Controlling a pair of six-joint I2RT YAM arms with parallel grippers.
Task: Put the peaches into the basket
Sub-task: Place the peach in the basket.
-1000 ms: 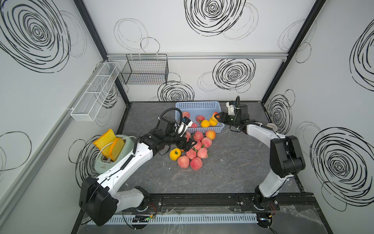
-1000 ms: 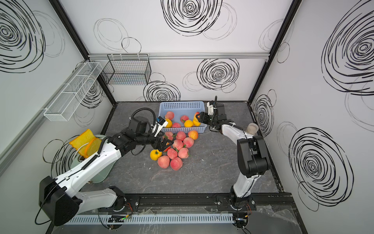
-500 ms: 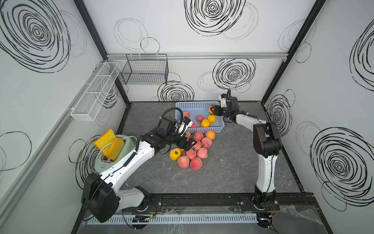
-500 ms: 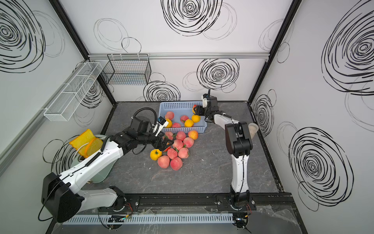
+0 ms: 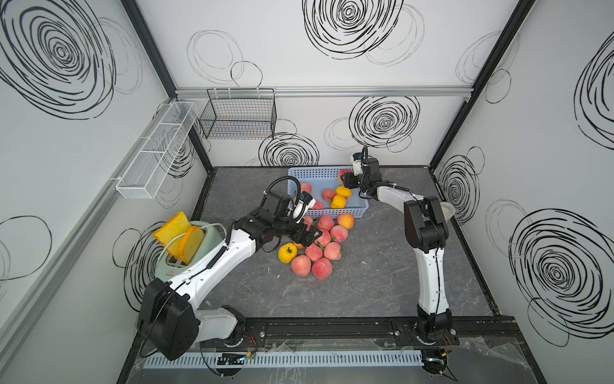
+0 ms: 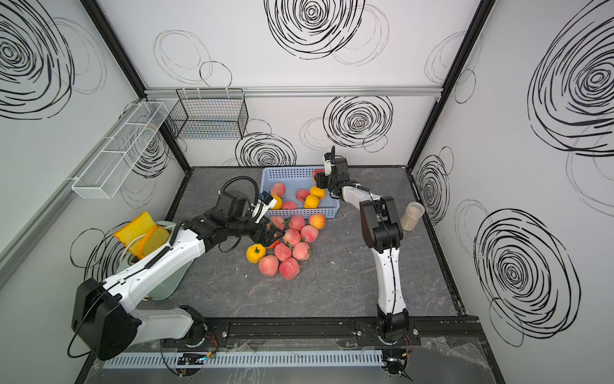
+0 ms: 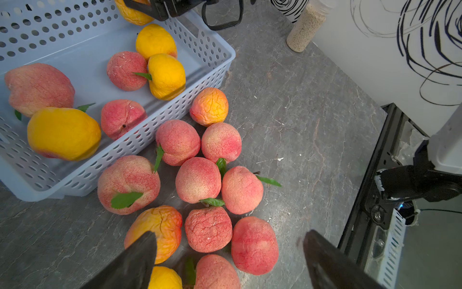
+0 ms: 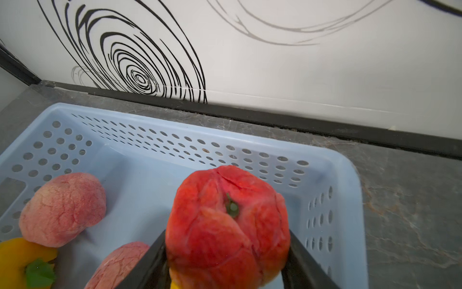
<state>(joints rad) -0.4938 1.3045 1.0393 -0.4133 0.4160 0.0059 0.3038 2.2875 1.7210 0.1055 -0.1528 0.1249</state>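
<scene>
The right claw (image 5: 348, 181), clamped on a red peach (image 8: 225, 220), has swung in from beside the basket's (image 8: 175, 140) right wall to above its far right corner. The fruit now hangs over the inside and, I judge, only needs releasing. The left claw (image 7: 228, 240) stays wide open and empty over the pile (image 5: 319, 246) on the desk (image 5: 382, 266), just in front of the basket. In the right wrist view the held peach faces its stem dimple at the camera. It is nearly round, with no clear long axis. The basket's long sides run along the back wall.
</scene>
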